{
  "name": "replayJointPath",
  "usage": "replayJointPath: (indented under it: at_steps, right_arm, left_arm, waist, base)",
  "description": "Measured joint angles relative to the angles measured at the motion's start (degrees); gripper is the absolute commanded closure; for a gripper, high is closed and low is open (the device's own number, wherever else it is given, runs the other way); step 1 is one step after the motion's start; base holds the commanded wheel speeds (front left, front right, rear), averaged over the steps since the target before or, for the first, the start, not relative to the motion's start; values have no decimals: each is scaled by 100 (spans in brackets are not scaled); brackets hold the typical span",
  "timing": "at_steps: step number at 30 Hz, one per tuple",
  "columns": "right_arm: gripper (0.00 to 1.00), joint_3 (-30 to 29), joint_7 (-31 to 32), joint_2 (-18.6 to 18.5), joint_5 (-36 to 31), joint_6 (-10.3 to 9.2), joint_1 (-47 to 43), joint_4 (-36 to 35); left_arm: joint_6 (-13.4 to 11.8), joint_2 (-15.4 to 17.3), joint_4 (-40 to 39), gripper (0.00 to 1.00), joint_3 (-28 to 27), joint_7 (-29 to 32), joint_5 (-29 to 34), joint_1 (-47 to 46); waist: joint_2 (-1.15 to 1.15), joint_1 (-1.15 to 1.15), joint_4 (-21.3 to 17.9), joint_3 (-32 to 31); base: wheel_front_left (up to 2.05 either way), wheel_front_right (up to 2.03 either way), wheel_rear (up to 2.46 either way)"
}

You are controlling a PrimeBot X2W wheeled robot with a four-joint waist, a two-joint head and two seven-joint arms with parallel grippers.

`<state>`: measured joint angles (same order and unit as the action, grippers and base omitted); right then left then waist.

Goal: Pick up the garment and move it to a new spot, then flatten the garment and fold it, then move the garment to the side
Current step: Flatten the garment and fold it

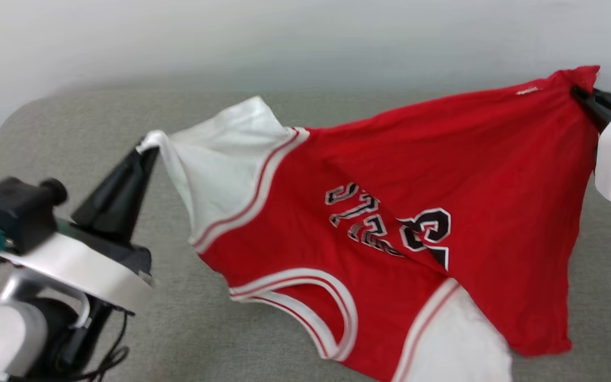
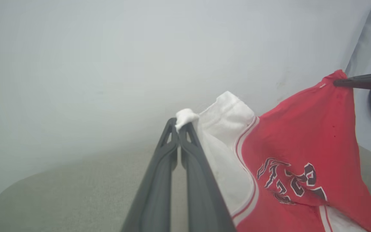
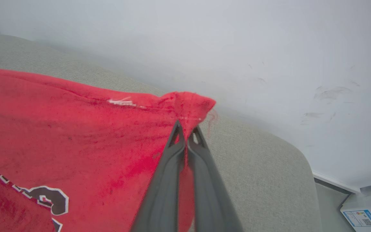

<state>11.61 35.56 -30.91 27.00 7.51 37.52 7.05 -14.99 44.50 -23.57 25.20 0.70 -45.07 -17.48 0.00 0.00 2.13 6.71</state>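
The garment (image 1: 390,212), a red T-shirt with white sleeves, striped trim and a white and black print, hangs stretched in the air between my two grippers above a grey-green cushioned surface (image 1: 204,329). My left gripper (image 1: 143,151) is shut on the tip of a white sleeve (image 2: 185,116). At the far right my right gripper (image 1: 576,91) is shut on a red corner of the garment (image 3: 192,106). The print side faces the head camera, neckline to the lower left. The neckline and the second white sleeve (image 1: 459,345) droop at the bottom.
The grey-green cushioned surface has a rounded edge at the far side, close against a pale wall (image 1: 305,37). A white box with a blue label (image 3: 362,217) lies on the floor beyond the surface's right end.
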Motion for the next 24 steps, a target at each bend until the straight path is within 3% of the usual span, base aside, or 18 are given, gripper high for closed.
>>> replayJointPath:
  at_steps: [17,24]
  right_arm:
    - [100,-218,-96,108,-46,0,128,-1311]
    - [100,-477,-285,178,-201,1,493,-1599]
  left_arm:
    - [-163,525,-233,100,-913,101,153,-1293]
    - [60,713,-143,100,-1044,166,361,-2248]
  waist:
    - [0,0,-809,52]
    - [0,0,-927,482]
  base:
    - [0,0,0]
    - [0,0,0]
